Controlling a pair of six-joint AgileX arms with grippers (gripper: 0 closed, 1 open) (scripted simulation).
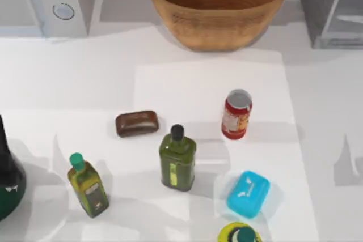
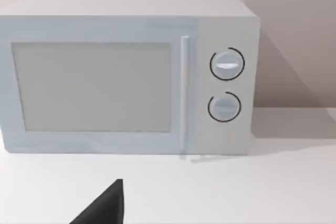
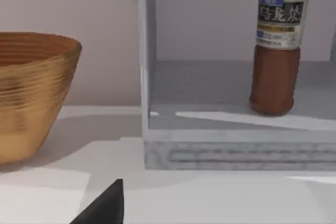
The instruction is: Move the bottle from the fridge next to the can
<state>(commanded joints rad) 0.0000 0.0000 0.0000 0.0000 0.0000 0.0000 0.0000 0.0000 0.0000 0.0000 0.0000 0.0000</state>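
One bottle [image 3: 276, 51] upright inside fridge [image 3: 210, 153] — can [image 1: 236, 114] mid-table

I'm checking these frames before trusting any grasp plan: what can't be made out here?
- Tall reddish-brown bottle: cap cut off by the right wrist view's edge.
- Large grey fridge: in the top view, cut off at the corner, its inside unseen.
- Yellow-and-green round thing: cut off by the top view's lower edge.
- Small red can: label marks too small to read.
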